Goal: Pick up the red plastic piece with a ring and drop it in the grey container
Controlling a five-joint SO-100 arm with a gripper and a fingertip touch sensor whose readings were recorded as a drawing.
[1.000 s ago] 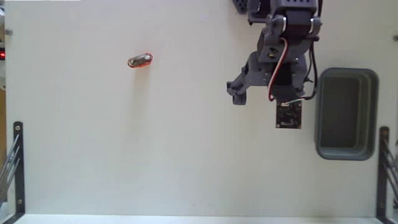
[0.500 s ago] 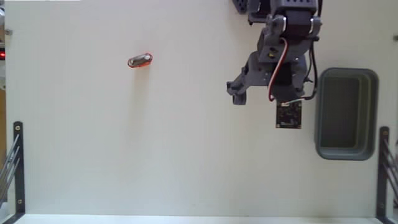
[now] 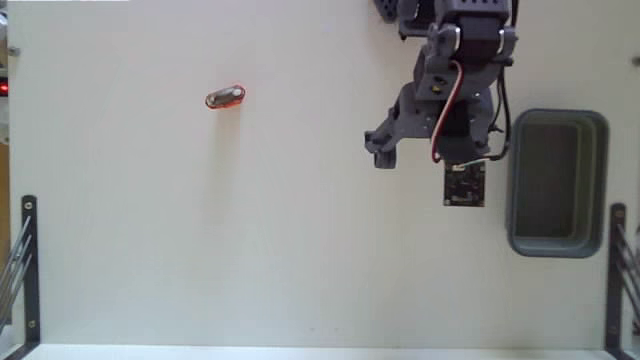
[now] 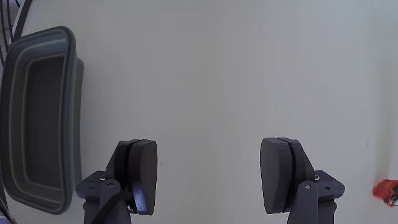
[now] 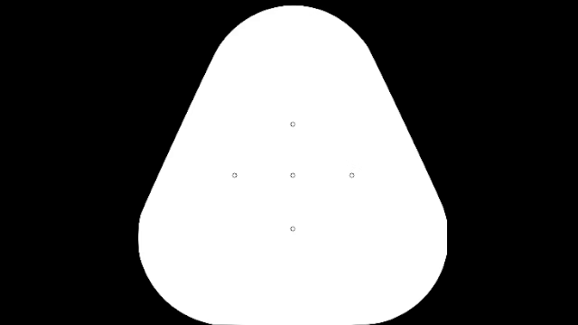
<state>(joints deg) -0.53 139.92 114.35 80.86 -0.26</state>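
Note:
The red plastic piece with a ring [image 3: 225, 96] lies on the white table at the upper left of the fixed view, far from the arm. Only its red end [image 4: 387, 190] pokes in at the right edge of the wrist view. The grey container [image 3: 557, 182] stands at the right of the fixed view, just right of the arm, and looks to hold nothing. In the wrist view the container [image 4: 41, 118] is at the left. My gripper [image 3: 425, 158] hangs over bare table beside the container. Its jaws [image 4: 210, 171] are wide apart and hold nothing.
A small black circuit board [image 3: 465, 186] hangs from the arm next to the container. Black metal frames stand at the lower left edge [image 3: 28, 262] and the lower right edge [image 3: 616, 272]. White table surface [image 3: 250, 230] stretches between the red piece and the arm.

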